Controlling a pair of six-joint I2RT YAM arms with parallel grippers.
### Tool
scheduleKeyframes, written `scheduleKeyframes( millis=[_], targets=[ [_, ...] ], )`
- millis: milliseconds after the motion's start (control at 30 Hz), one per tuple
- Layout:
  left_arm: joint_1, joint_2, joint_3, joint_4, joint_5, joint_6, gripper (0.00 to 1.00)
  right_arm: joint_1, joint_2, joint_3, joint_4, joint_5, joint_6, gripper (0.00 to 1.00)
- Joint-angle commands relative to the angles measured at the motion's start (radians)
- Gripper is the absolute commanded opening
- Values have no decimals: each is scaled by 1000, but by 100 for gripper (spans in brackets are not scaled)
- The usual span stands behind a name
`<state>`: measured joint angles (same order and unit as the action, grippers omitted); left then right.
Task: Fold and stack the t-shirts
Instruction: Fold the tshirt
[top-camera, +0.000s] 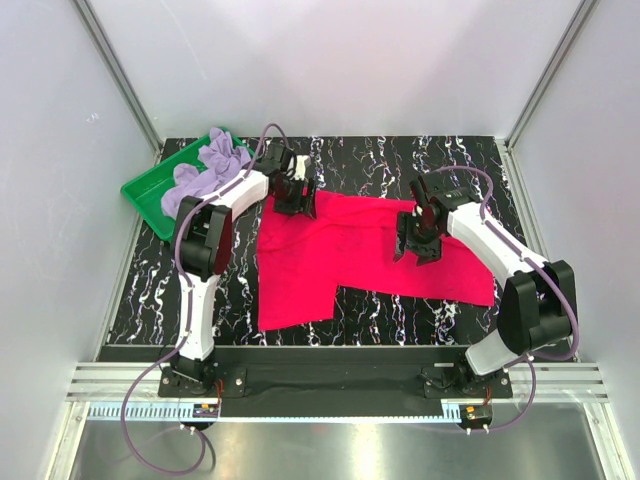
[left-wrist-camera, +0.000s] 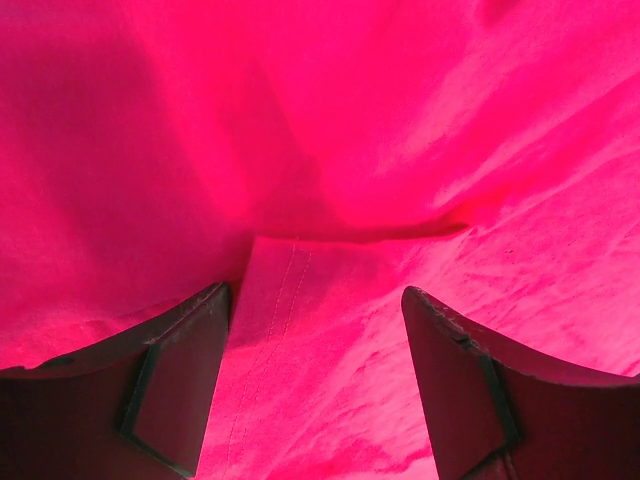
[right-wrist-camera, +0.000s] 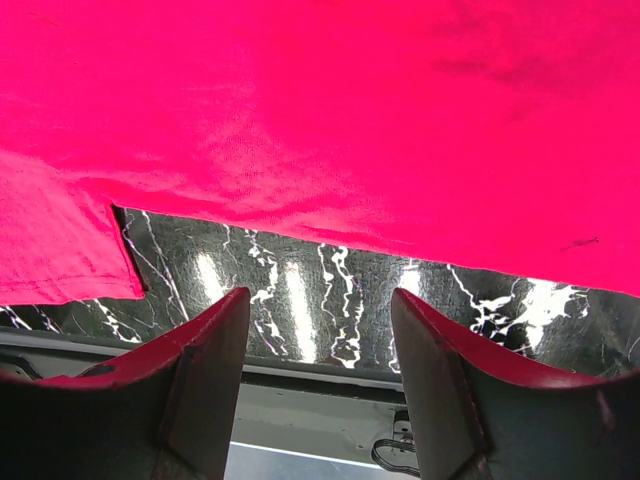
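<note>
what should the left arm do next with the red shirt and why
Probably lower the left gripper and close on the hem edge lying between its open jaws: the crimson t-shirt lies spread out, and nothing grips it yet.

Nothing written can be read in any view: no text, label, brand, number or sign. A pale blue strip with fine tick marks (top-camera: 330, 410) runs along the near edge of the table, below the arm bases. It looks like a printed scale, but its marks are too small to make out. Two small circuit boards (top-camera: 205, 408) sit on that strip, one near each arm base. Any print on them is too small to tell.
</note>
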<state>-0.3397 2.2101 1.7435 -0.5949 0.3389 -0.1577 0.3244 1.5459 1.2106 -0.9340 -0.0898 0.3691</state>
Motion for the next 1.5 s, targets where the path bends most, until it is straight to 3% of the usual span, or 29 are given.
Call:
scheduleKeyframes(
  millis=[0, 100, 333, 633, 867, 1033, 1167, 1300, 1467],
  targets=[
    [-1, -4, 8, 37, 28, 29, 74, -4, -38, -6, 17, 1, 16, 66],
    [-1, -4, 10, 27, 55, 26, 73, -5, -46, -14, 18, 2, 14, 66],
    [-8, -43, -96, 78, 270, 20, 67, -4, -55, -23, 23, 2, 19, 66],
    [-47, -251, -363, 213, 345, -14, 61, -5, -60, -57, 49, -10, 25, 66],
    [-88, -456, -587, 314, 275, -45, 60, -4, -38, -46, 63, -21, 22, 66],
    [-122, -458, -682, 368, 350, -126, 61, -5, -21, -42, 76, -22, 22, 66],
    [-139, -501, -674, 372, 287, -106, 60, -7, -7, -20, 67, -24, 19, 66],
    [-116, -533, -576, 333, 135, -82, 61, -10, 16, 4, 55, 13, 25, 66],
    [-62, -379, -365, 218, 39, -118, 56, -111, 63, 55, 24, 48, 79, 61]
  ],
)
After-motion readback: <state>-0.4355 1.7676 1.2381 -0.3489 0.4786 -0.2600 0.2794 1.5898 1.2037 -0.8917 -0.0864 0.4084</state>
